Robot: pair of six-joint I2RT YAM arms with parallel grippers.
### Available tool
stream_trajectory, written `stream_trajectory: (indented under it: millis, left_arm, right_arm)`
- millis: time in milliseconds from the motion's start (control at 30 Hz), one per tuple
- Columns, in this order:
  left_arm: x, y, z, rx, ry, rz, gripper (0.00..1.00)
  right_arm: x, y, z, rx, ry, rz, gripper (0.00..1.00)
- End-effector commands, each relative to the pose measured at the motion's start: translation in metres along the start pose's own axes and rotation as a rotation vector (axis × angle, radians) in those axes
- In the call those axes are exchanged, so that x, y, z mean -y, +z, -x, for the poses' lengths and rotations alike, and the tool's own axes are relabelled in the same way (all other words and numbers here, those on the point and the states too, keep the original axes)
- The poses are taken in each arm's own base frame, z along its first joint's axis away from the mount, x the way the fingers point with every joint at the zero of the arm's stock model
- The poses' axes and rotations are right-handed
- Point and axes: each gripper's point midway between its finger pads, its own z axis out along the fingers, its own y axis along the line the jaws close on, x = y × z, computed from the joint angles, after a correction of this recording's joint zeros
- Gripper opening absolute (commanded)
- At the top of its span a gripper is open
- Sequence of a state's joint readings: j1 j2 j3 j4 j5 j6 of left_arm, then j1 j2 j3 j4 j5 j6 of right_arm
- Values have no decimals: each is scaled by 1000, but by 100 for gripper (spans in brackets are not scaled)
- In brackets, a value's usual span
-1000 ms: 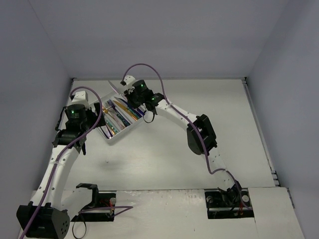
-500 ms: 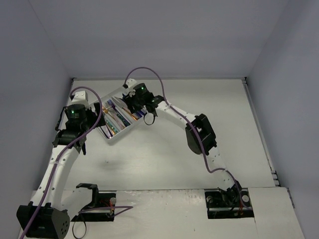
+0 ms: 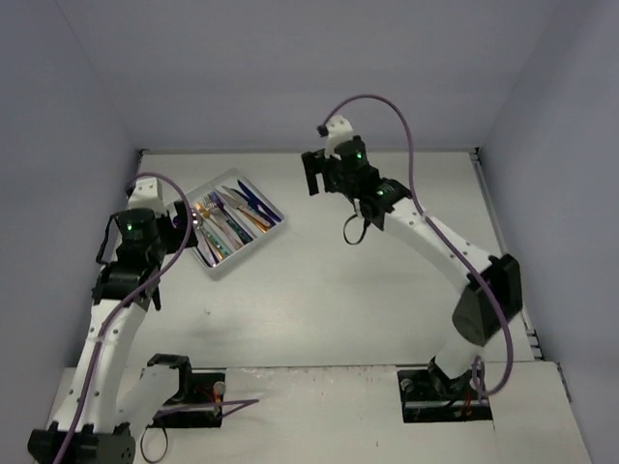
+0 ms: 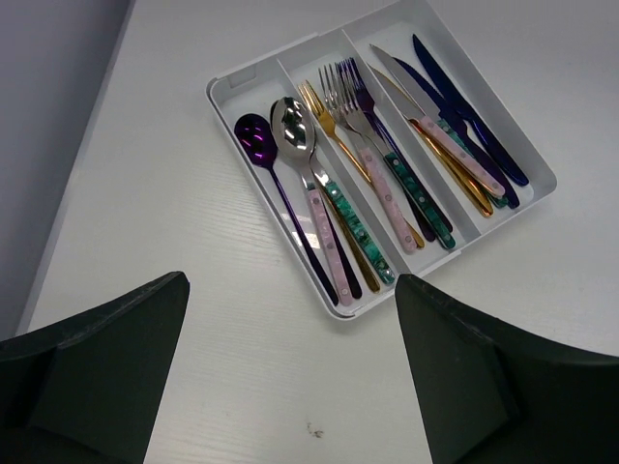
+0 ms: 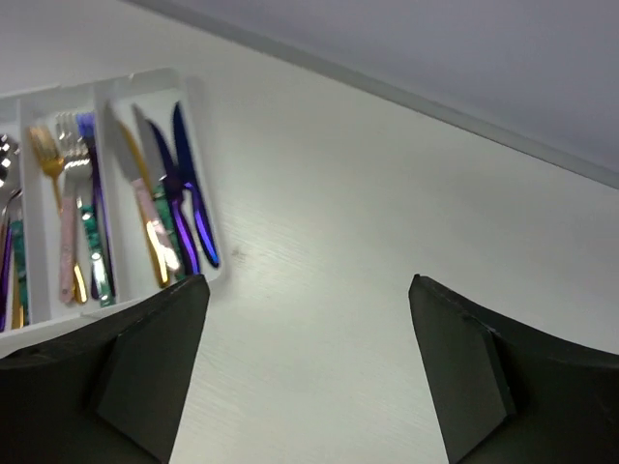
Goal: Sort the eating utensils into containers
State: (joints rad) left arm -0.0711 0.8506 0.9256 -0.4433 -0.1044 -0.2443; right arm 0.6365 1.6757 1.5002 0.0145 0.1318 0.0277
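The right end effector (image 5: 308, 324) hangs with its jaws spread wide and nothing between them, high over bare desk (image 5: 368, 193) and well to the right of the tray (image 4: 221, 93). The left end effector (image 4: 290, 333) is likewise wide open and empty, hovering off the tray's near short end.

All the utensils I can see lie inside the tray, sorted by kind: spoons (image 4: 290, 126) in one outer compartment, forks (image 4: 346, 89) in the middle one, and knives (image 4: 437, 121) in the other outer one. No loose piece shows on the desk, so the sorting looks finished or very nearly so.

These pieces should be light, rigid and slick, with polished metal and glossy handles. The safest hold would be across the narrow width of a handle, about halfway along, where the piece should balance.

They lie flat and packed, some overlapping, so a finger would struggle to get beneath one. The tray's rim and two dividers crowd any reach from the side. The tray itself looks light enough to slide if nudged.
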Motion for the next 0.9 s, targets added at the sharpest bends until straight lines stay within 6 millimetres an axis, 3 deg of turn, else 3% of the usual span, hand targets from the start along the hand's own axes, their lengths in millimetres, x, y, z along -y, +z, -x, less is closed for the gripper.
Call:
stream_trajectory:
  millis: [0, 100, 167, 200, 367, 533, 867]
  left_arm:
    - [-11, -47, 34, 91, 17, 24, 86]
    - [-22, -76, 40, 126, 44, 57, 87]
    - [-31, -90, 36, 125, 84, 87, 87]
    - [-35, -96, 35, 137, 93, 107, 87]
    - [-52, -107, 14, 156, 96, 170, 87]
    - [-59, -104, -13, 161, 45, 199, 87]
    - [-60, -100, -21, 219, -27, 194, 87]
  right_arm:
    - [56, -63, 10, 108, 132, -210, 87]
    - [80, -96, -6, 126, 160, -307, 92]
    - [92, -113, -28, 118, 183, -360, 97]
    - [100, -129, -23, 155, 202, -388, 99]
    - [116, -164, -45, 191, 222, -444, 100]
    - [123, -173, -63, 193, 241, -478, 100]
    - [123, -166, -63, 204, 261, -487, 100]
